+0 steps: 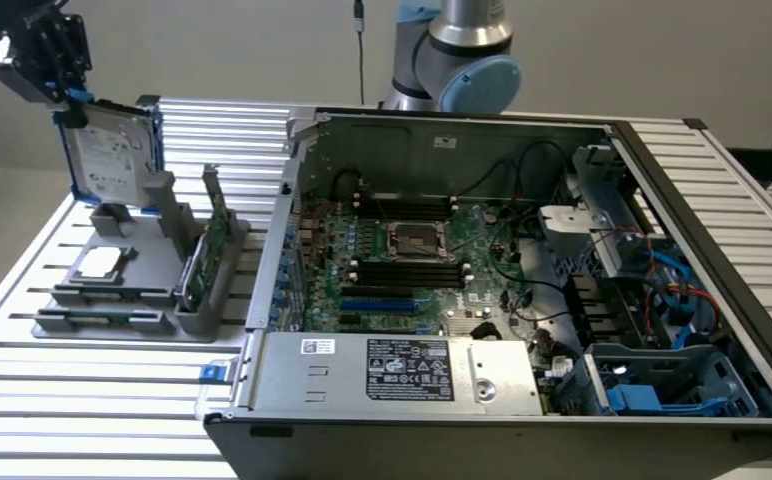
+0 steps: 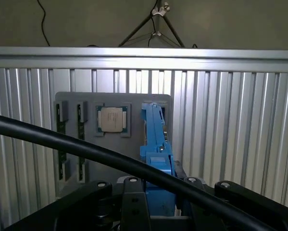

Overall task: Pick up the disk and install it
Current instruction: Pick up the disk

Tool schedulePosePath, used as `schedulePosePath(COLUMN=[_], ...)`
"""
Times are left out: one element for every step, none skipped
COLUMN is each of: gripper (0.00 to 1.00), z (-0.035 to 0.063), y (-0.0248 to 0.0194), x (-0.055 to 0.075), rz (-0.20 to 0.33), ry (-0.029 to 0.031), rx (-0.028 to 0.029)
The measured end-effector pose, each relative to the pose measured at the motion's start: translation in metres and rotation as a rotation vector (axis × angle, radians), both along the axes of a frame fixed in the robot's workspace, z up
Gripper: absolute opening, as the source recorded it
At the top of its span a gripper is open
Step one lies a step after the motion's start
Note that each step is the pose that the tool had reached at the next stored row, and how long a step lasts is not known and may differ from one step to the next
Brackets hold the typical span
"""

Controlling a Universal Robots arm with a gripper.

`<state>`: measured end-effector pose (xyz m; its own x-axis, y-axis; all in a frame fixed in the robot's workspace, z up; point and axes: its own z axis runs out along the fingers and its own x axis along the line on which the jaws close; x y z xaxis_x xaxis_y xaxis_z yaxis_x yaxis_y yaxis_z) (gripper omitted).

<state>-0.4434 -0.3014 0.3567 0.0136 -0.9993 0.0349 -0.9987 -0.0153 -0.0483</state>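
Your biggest item is the ribbed aluminium worktop (image 1: pixel 79 420), and the open PC case (image 1: pixel 426 140) lies on it towards the exterior view's right. The arm (image 1: pixel 466 60) rises behind the case. Inside the case you can see the mobo (image 1: pixel 413 270) w/ its empty CPU socket in the middle, and the silver PSU (image 1: pixel 400 372) along the near edge.

On the exterior view's left, a grey fixture (image 1: pixel 146 290) sits on the worktop just beside the case. The disk (image 1: pixel 113 150) stands upright at the far end of that fixture, label facing the camera and blue carrier round its edges. You can't tell whether its lower edge is in the slot or just clear of it.

Your hand (image 1: pixel 66 95) is at the disk's top corner, fingers part-way open and still opening to let go of the carrier between them. In the wrist view the carrier (image 2: pixel 156 144) runs edge-on straight out from the hand, w/ a black cable (image 2: pixel 86 149) crossing in front.

A thin green card (image 1: pixel 206 250) stands on edge in the fixture, on the side nearest the case. The small square CPU chip (image 1: pixel 99 263) lies flat in its pocket near the disk (clear in the wrist view too (image 2: pixel 110 119)).
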Motion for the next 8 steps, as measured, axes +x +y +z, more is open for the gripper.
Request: schedulePosePath(gripper=[0.33,0.33,0.33,0.33,0.33,0.33,0.33,0.33], z=[-0.0010,-0.0021,-0.0034,-0.0048,-0.0063,-0.0076,-0.0087,-0.0099], y=[0.0007,0.0014,0.0023,0.0034,0.0048,0.0065,0.0082,0.0096], x=[0.0000,0.0000,0.0000,0.0000,-0.0001,-0.0003,-0.0005,-0.0007], rz=[0.002,0.003,0.003,0.004,0.004,0.004,0.004,0.004], ry=[-0.0053,-0.0092,-0.0118,-0.0144,-0.0171,-0.0198,-0.0224,-0.0254], rx=[0.0000,0.0000,-0.0001,-0.0001,0.0000,0.0000,0.0000,0.0001])
